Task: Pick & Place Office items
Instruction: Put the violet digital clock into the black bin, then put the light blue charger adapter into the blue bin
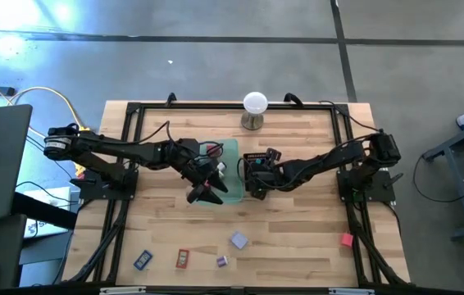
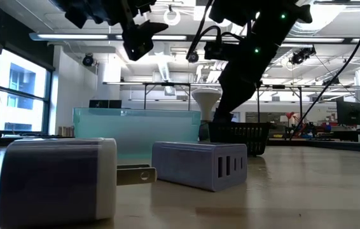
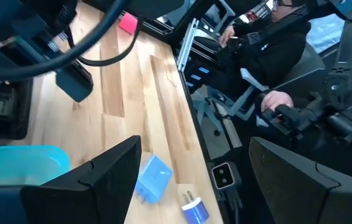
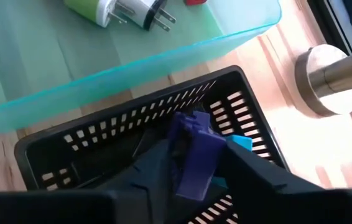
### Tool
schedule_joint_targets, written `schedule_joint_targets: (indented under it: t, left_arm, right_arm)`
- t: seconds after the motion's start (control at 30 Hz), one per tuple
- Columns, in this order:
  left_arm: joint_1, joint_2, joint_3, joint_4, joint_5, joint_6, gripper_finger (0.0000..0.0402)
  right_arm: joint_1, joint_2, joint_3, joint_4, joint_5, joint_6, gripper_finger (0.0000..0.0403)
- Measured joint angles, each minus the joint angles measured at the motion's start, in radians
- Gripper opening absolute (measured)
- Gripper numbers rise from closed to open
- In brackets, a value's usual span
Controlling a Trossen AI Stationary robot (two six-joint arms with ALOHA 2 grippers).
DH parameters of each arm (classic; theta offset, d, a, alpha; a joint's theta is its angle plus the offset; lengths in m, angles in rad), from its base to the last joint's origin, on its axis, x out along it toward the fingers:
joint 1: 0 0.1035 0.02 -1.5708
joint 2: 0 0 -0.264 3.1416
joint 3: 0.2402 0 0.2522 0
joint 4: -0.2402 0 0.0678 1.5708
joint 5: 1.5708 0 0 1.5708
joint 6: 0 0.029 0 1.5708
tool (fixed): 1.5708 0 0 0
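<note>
My right gripper (image 4: 196,163) is shut on a purple blocky item (image 4: 191,134) over the black mesh tray (image 4: 70,146), where a teal item (image 4: 239,142) lies; in the high view this gripper (image 1: 251,174) sits over that tray (image 1: 258,157). My left gripper (image 1: 205,195) hangs open and holds nothing, above the near edge of the translucent green tray (image 1: 230,190). Chargers, one green and white (image 4: 104,9) and one white (image 4: 142,12), lie in the green tray. A blue-grey block (image 1: 238,240), a small purple charger (image 1: 222,260), a red item (image 1: 183,258), a blue item (image 1: 142,260) and a pink item (image 1: 346,240) lie flat on the near table. My right gripper pinches the purple item between its two fingers, coming down at a slant from the table's right. The item's far end (image 4: 188,124) sticks out past the fingertips, above the mesh tray's floor. Whether it touches the tray, I cannot tell.
A white ball on a metal stand (image 1: 254,106) stands at the far edge, just beyond the two trays. A black frame (image 1: 134,115) runs round the table. A person (image 3: 275,43) sits beyond the table's near edge. Bare wood (image 1: 297,238) lies near the middle.
</note>
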Motion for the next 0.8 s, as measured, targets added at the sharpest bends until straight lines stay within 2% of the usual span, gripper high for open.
schedule_joint_targets:
  t: [0.3, 0.43, 0.57, 0.8]
  left_arm:
    - [0.0, 0.0, 0.0, 0.0, -0.087, 0.048, 0.0291]
    - [0.0, 0.0, 0.0, 0.0, -0.102, 0.072, 0.0291]
    - [0.0, 0.0, 0.0, -0.008, -0.129, 0.101, 0.0291]
    - [-0.055, 0.0, 0.0, -0.078, -0.217, 0.324, 0.0291]
  right_arm:
    - [0.002, 0.0, 0.0, 0.005, 0.01, -0.016, 0.0201]
    - [0.006, 0.0, 0.019, -0.021, 0.02, 0.016, 0.0205]
    - [0.021, -0.001, 0.054, -0.057, 0.021, -0.017, 0.02]
    - [0.097, -0.049, 0.122, -0.106, 0.108, -0.055, 0.0199]
